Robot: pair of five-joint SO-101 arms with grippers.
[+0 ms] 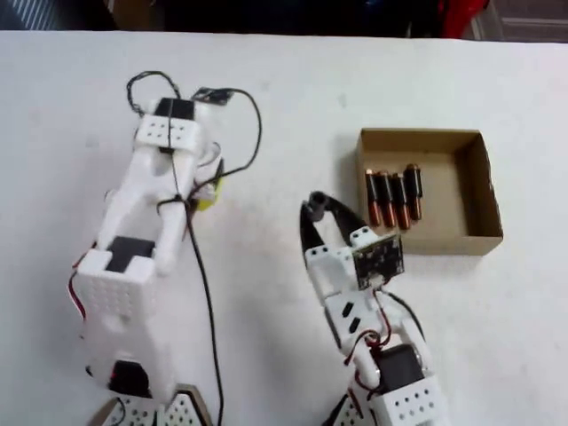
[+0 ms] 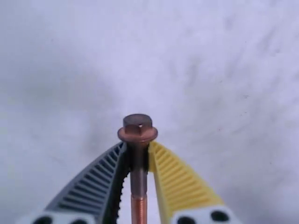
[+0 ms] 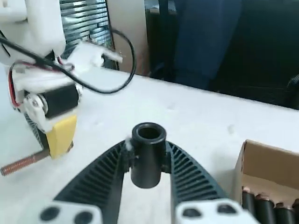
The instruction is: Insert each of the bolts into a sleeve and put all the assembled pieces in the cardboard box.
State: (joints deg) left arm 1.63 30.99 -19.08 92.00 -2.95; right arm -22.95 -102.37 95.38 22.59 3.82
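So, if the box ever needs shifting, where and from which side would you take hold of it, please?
I'd probably pinch the box by the wall farthest from the pieces, coming straight down, one finger inside and one outside. Its top is open, the walls are thin and upright, and the floor by that wall is bare.

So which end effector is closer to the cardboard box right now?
Right. The right end effector, holding a black sleeve, sits a short way from the cardboard box; the left end effector, gripping a bolt, is farther away.
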